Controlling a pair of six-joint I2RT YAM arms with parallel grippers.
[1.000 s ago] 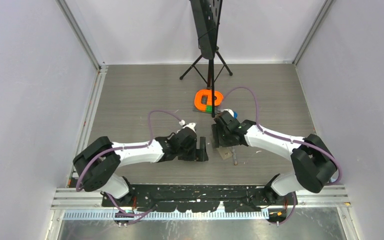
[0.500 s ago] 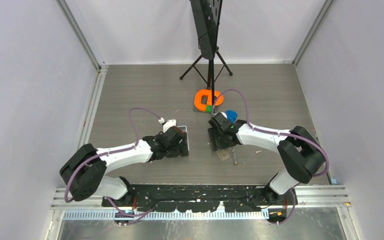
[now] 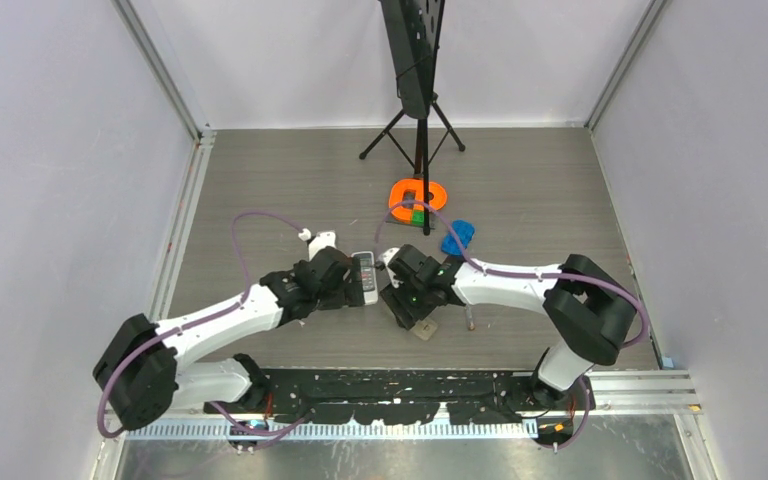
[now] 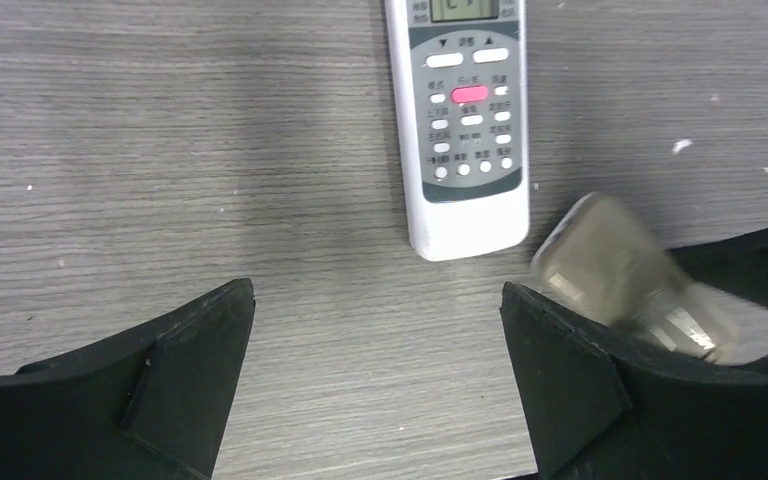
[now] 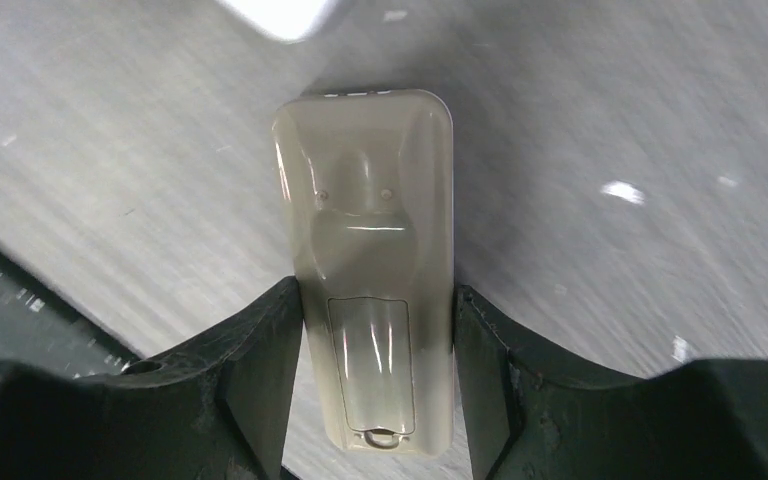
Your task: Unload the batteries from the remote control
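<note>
Since the beige remote (image 5: 370, 170) is pinched by its sides, back-up, in the right gripper (image 5: 375, 300), with its battery cover (image 5: 372, 365) shut and no batteries in sight, I judge the unloading barely begun. Any batteries must sit hidden inside, so opening that cover and lifting them out is all left to do. The left gripper (image 4: 375, 300) hangs spread wide over the table (image 4: 160, 150), holding nothing, just short of a white remote (image 4: 465, 130) lying buttons-up.
</note>
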